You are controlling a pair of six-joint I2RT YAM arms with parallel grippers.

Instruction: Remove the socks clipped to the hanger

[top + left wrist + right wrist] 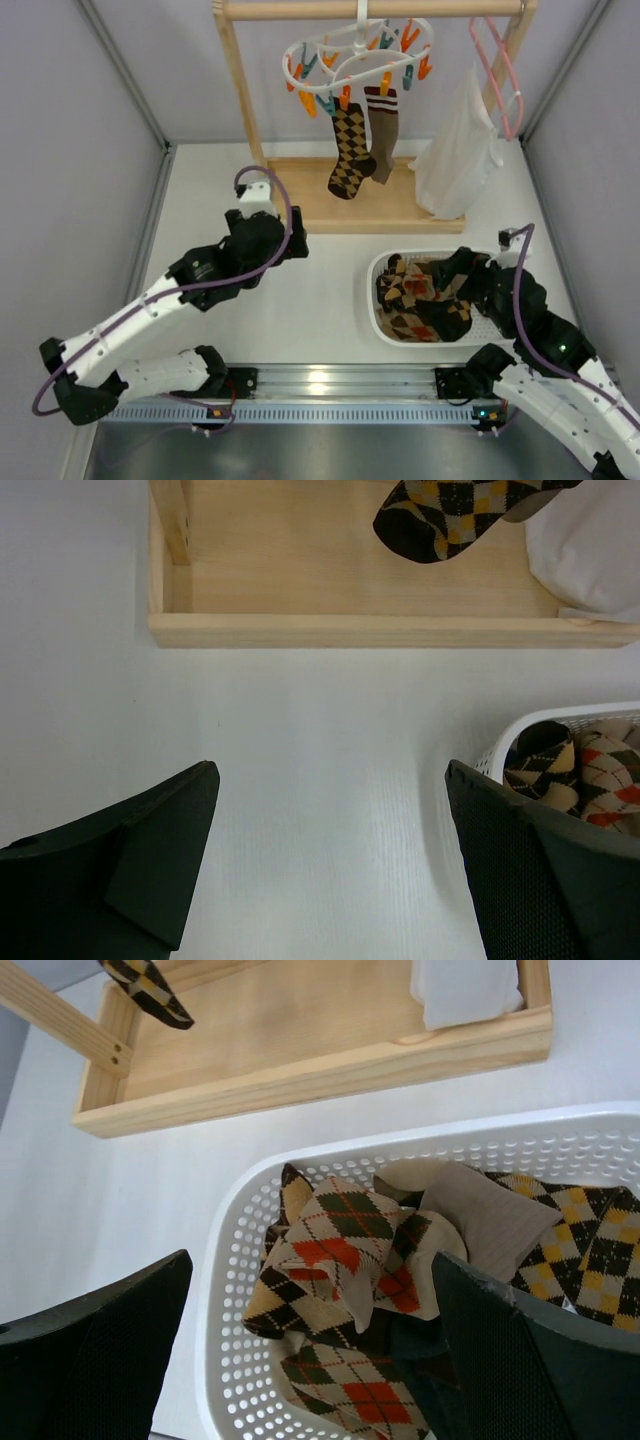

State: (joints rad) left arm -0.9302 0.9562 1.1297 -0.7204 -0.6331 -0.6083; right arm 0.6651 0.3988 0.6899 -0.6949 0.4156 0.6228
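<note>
Upper centre, the white hanger (pixel 352 45) with orange and teal clips (pixel 405 40) holds a black-and-tan argyle sock (pixel 350 150) and a brown sock (pixel 382 135) with striped cuff; the white basket (pixel 225 1290) holds cream, orange and brown argyle socks (pixel 340 1250).

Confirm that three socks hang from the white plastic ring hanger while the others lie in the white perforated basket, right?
Not three: the top external view shows two on the white plastic ring hanger, one argyle sock and one plain brown sock. The others do lie in the white perforated basket.
</note>
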